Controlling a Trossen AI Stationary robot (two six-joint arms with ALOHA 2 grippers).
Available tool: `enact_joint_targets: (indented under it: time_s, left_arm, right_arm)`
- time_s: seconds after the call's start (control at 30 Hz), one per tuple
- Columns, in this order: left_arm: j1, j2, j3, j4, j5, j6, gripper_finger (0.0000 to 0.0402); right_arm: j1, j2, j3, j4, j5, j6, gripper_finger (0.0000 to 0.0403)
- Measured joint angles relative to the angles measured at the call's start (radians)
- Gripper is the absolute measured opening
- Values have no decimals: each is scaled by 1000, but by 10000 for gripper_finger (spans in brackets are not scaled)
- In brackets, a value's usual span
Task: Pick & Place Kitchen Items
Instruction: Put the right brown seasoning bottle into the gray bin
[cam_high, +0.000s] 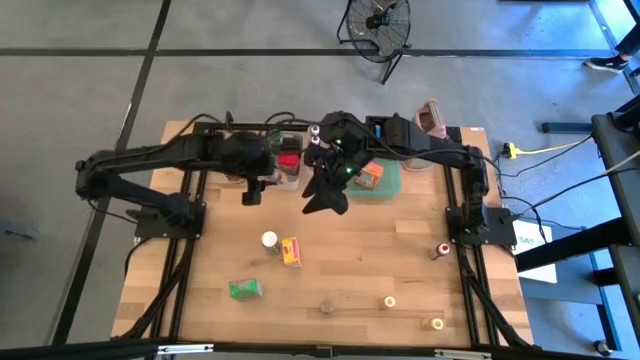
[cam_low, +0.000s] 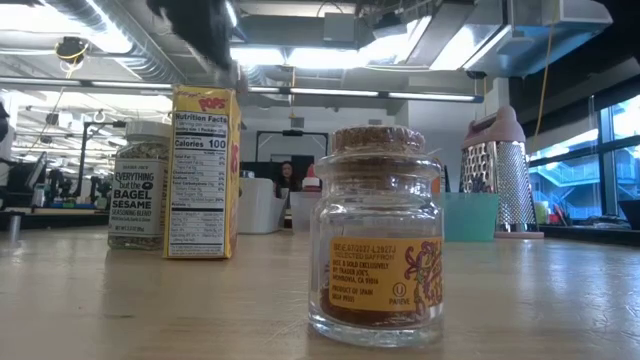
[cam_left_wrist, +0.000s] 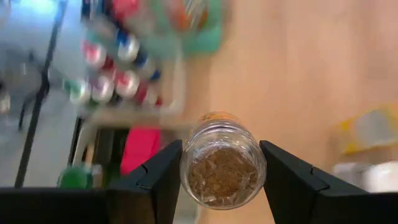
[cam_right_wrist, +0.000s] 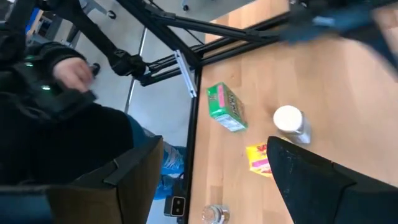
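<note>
Carrying a small cork-topped jar (cam_left_wrist: 222, 167), the left gripper (cam_high: 256, 189) has it clamped between both fingers (cam_left_wrist: 157, 183), high over the back of the table (cam_high: 400, 270), just beside the tubs of bottles (cam_left_wrist: 118, 74). My read: it's on the way to a drop, so the trick is to keep that squeeze level, get squarely over a free slot, then lower before letting go — glass won't forgive a fall. The right gripper (cam_high: 325, 195) hangs close by with jaws spread and nothing in them; those two arms need room. Out on the table wait a green box (cam_high: 244, 289), a yellow box (cam_high: 291, 252), a white-capped bottle (cam_high: 269, 241) and a few jars (cam_high: 432, 323) up front.
</note>
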Motion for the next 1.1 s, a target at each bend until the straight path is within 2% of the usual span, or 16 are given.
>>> enact_joint_targets:
  time_s: [0.2,0.37,0.9,1.1]
  left_arm:
    - [134,114,0,-72,33,-24,184]
    - [196,188,0,-73,38,-44,184]
    - [203,354,0,73,57,-34,184]
    - [214,409,0,83,62,-38,184]
  right_arm:
    - [49,0,0,46,0,-2,289]
    - [82,0,0,51,0,-22,289]
    - [105,0,0,78,35,-88,289]
    - [140,-12,0,120,37,-193,289]
